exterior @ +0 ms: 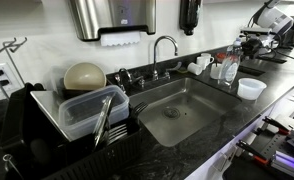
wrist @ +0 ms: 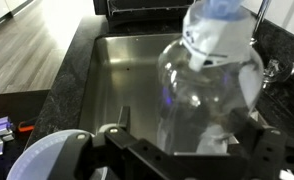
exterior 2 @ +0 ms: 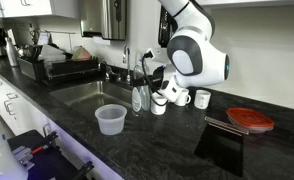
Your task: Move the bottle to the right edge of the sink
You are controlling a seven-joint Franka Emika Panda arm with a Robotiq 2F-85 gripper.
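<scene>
The clear, faintly bluish bottle [wrist: 209,95] fills the wrist view, standing between my gripper's fingers [wrist: 190,128]. The gripper is open: a gap shows between the left finger and the bottle's side, while the right finger is at the bottle's edge. In both exterior views the bottle [exterior: 228,68] [exterior 2: 138,97] is on the dark counter beside the sink's right end, with the gripper [exterior 2: 147,82] around it. The steel sink [exterior: 209,108] [exterior 2: 79,95] [wrist: 112,75] has a central drain and a curved chrome faucet [exterior: 163,45].
A translucent white tub [exterior: 251,88] [exterior 2: 111,119] sits on the counter in front of the bottle. White mugs [exterior: 200,66] [exterior 2: 180,97] stand close behind it. A black dish rack [exterior: 77,115] with containers is past the sink's far end. A red-lidded dish [exterior 2: 250,120] lies nearby.
</scene>
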